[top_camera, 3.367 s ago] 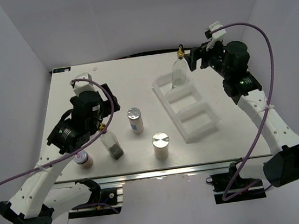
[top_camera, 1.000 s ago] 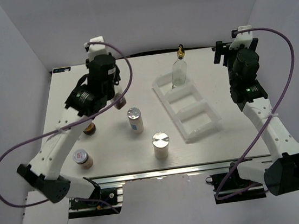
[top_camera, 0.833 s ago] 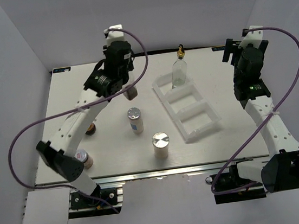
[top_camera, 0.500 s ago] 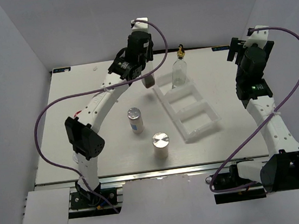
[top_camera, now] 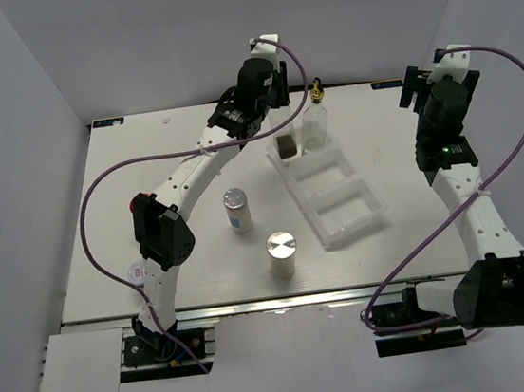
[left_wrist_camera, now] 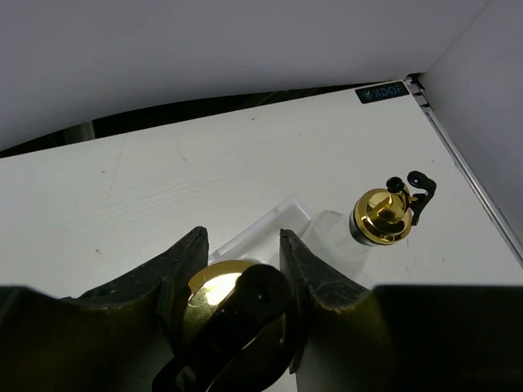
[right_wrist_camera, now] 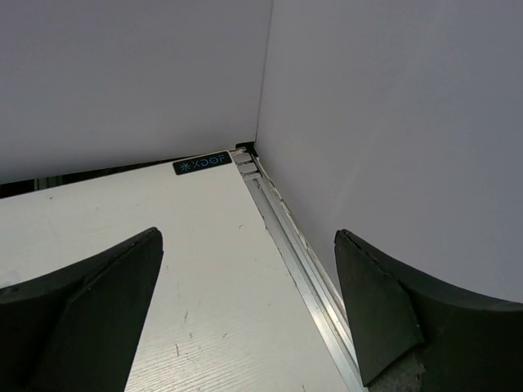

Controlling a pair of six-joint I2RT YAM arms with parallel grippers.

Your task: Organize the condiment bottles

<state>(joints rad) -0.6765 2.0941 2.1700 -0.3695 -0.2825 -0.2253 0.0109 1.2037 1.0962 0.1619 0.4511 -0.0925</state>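
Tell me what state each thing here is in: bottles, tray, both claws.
White three-compartment plastic tray: middle and near compartments empty.
Clear glass bottle with gold spout: standing in the far compartment.
Dark-filled glass bottle with gold spout: gripped upright beside it.
Left gripper: shut on the dark-filled bottle.
Right gripper: open, empty.
Two white silver-lidded cylinders: upright on the table.
Short pale-lidded jar: partly hidden behind left arm.

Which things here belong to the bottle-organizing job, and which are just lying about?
Job: dark-filled bottle, clear bottle, white tray.
Other: silver-lidded cylinder, second silver-lidded cylinder, pale-lidded jar, table.
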